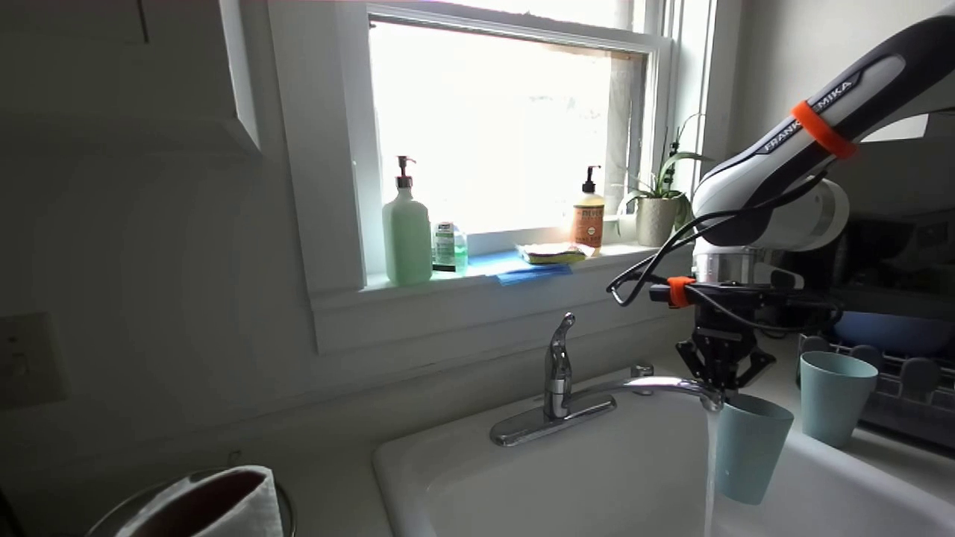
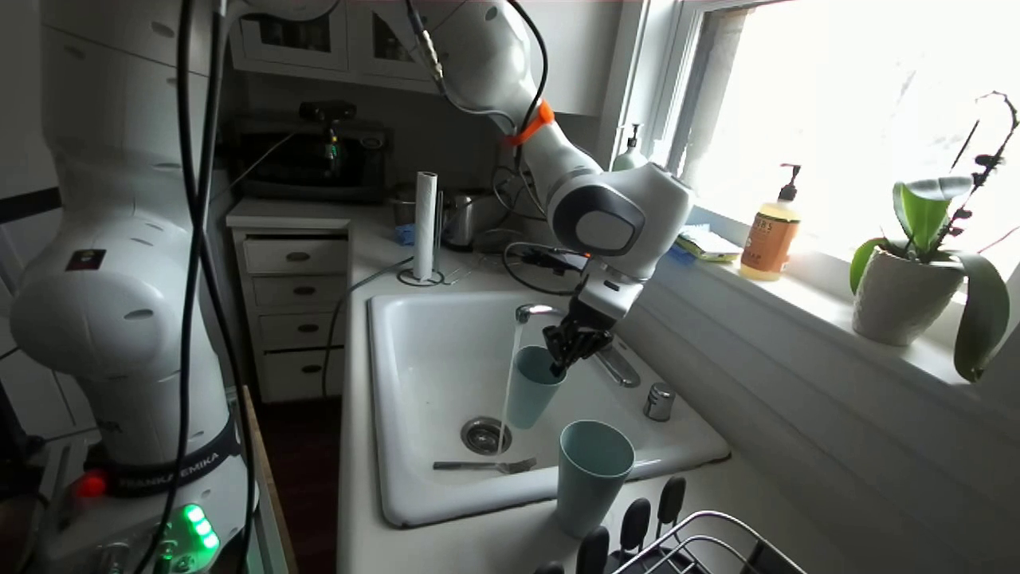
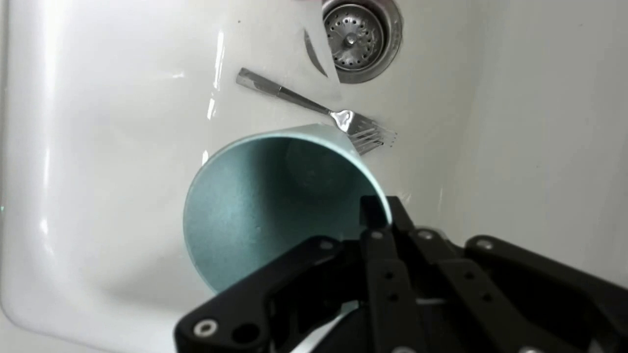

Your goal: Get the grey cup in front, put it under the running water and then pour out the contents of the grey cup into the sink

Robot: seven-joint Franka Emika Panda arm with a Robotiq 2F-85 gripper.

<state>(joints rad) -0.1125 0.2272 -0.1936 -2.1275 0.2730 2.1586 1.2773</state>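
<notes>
Teal cup (image 1: 753,453) below pincer (image 3: 386,213), rim (image 3: 289,136) pinched (slightly tilted)

One Franka arm (image 2: 486,60), white with dark grey, is rising from a base (image 2: 119,514) showing green lights (image 2: 202,527), its forearm (image 1: 791,168) slanting down before me. One silver-collared wrist (image 1: 722,266) is hanging below it. One black gripper (image 3: 386,212), two-fingered, is pointing downward in both exterior views, its fingers (image 3: 401,220) pressing close together in a pinch.

Blown-out window (image 1: 492,134), dim surroundings
</notes>
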